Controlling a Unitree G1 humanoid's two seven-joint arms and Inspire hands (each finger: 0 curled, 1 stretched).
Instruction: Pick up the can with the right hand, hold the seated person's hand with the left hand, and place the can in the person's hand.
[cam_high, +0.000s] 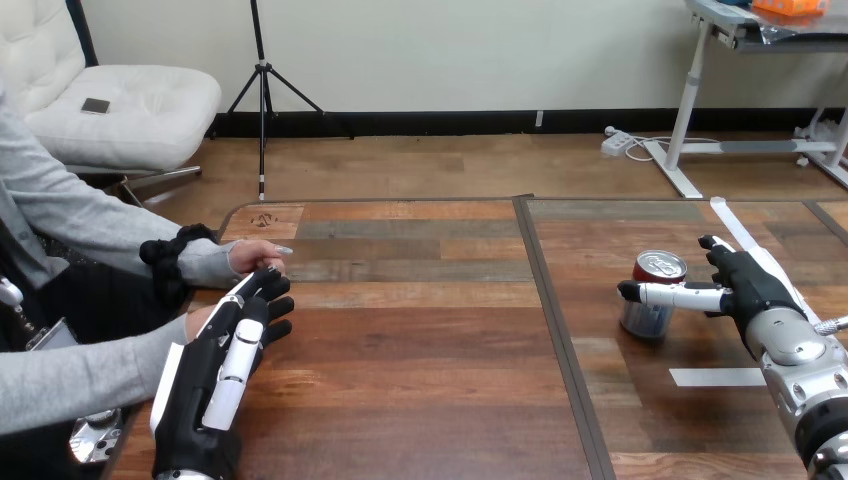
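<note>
The can (648, 320) is standing on the surface (420, 340), not lifted yet. The right hand (750, 285) is sitting wide open around it. The left hand (225, 360) is lying open beside the person's hand (255, 258), not holding it. Every step is waiting.

Wooden tabletop (420, 330): planks in mixed browns, split by a dark seam (555, 330) running front to back. Right of the seam: can (645, 320) standing upright. White tape strip (717, 377) flat near the can, toward the front edge. Second white strip (733, 222) lies diagonally behind the can.
</note>
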